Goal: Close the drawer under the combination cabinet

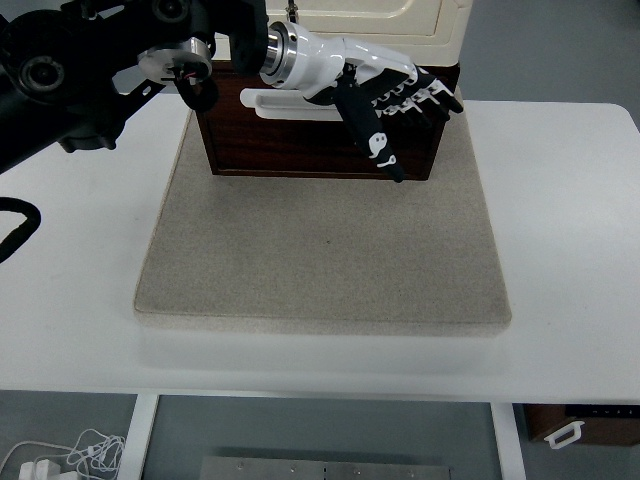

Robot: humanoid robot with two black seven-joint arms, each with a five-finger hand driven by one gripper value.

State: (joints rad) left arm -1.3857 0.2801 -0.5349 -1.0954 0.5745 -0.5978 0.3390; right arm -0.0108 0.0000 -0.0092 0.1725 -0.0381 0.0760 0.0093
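The dark brown wooden drawer [290, 150] with a white bar handle [272, 102] sits under the cream cabinet [370, 18] at the back of the grey mat [320, 250]. Its front looks about flush with the cabinet's base. My left hand [405, 115] reaches across from the left and is in front of the drawer's right half. Its fingers are stretched out and hold nothing, and the thumb [375, 145] points down toward the mat. The hand covers the right end of the handle. The right arm is out of view.
The mat lies on a white table [570, 220] and takes up its middle. Under the table, white cables [60, 455] lie on the floor at bottom left and a brown box [585, 425] shows at bottom right.
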